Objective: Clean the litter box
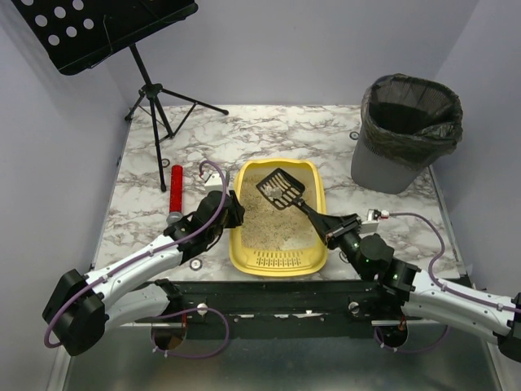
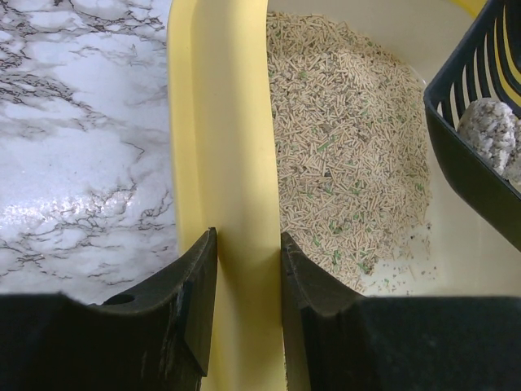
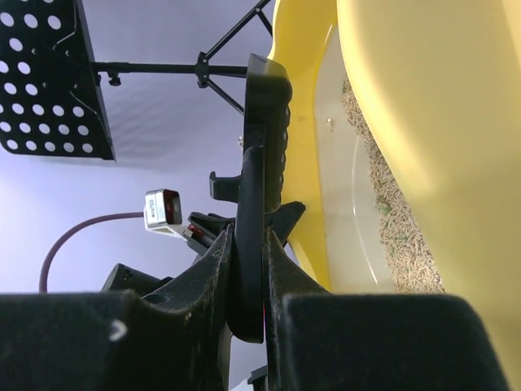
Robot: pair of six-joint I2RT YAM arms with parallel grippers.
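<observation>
The yellow litter box (image 1: pixel 278 259) lies in the middle of the marble table, with beige litter (image 2: pixel 342 147) spread inside it. My left gripper (image 1: pixel 234 210) is shut on its left rim (image 2: pixel 232 163), one finger outside the wall and one inside. My right gripper (image 1: pixel 334 230) is shut on the handle (image 3: pixel 260 147) of a black slotted scoop (image 1: pixel 281 189). The scoop's head hangs over the far half of the litter box and carries a grey clump (image 2: pixel 488 130). The right wrist view shows the litter box's wall (image 3: pixel 423 122) close on the right.
A grey bin with a black bag (image 1: pixel 405 130) stands at the back right. A red cylinder (image 1: pixel 175 191) lies on the table left of the litter box. A black music stand (image 1: pixel 106 28) on a tripod occupies the back left corner.
</observation>
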